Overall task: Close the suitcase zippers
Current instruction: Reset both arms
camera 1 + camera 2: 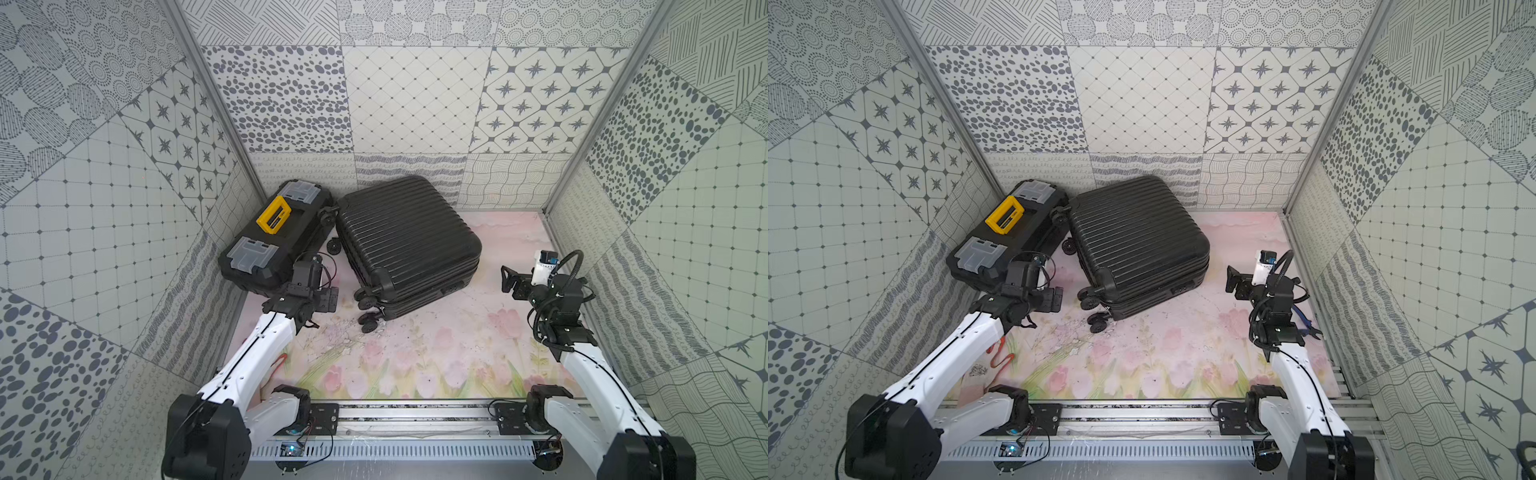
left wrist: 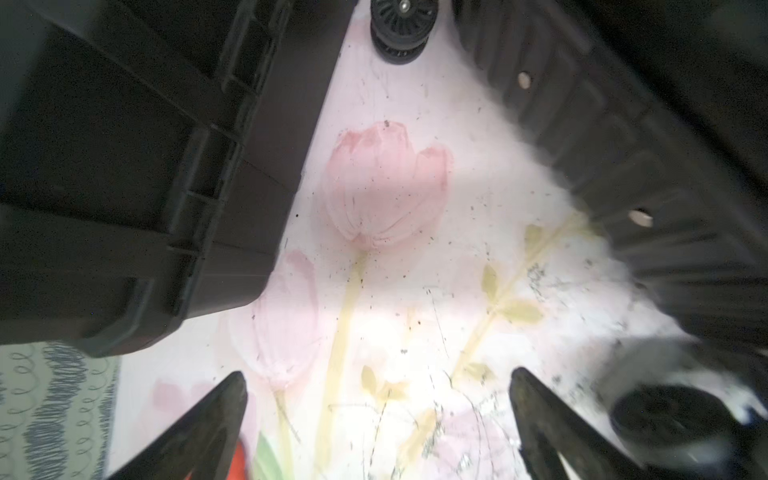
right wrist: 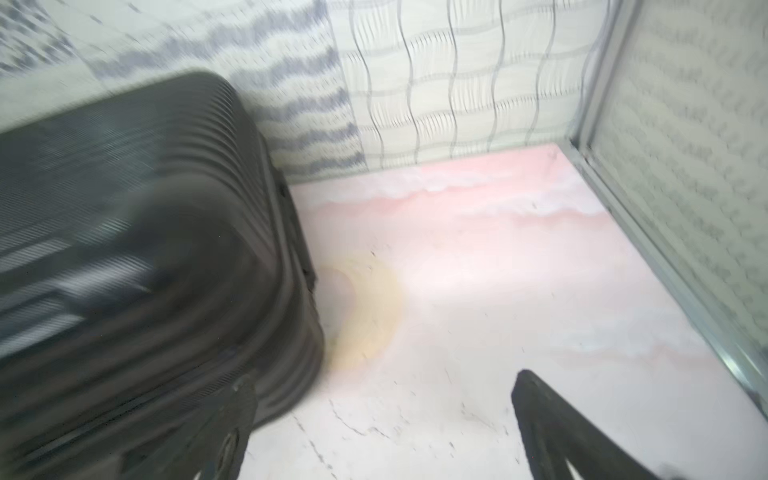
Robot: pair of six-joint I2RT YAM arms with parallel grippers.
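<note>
Left claw (image 1: pixel 329 300), lower left of centre, and right claw (image 1: pixel 510 279), mid right, both hang with jaws spread and empty. The suitcase (image 1: pixel 409 237) lies at centre. The robot should pinch a pull tab squarely, then drag it along the zipper (image 1: pixel 419 296).

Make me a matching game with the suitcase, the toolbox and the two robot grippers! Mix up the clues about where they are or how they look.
Things:
1. suitcase
2. toolbox
3. left gripper
4. right gripper

Clues:
A. open, at the gap between toolbox and suitcase
B. black ribbed shell, lying flat
C. yellow handle on top
D. open, nearest the right wall, touching nothing

Pairs: 1-B, 2-C, 3-A, 4-D
</note>
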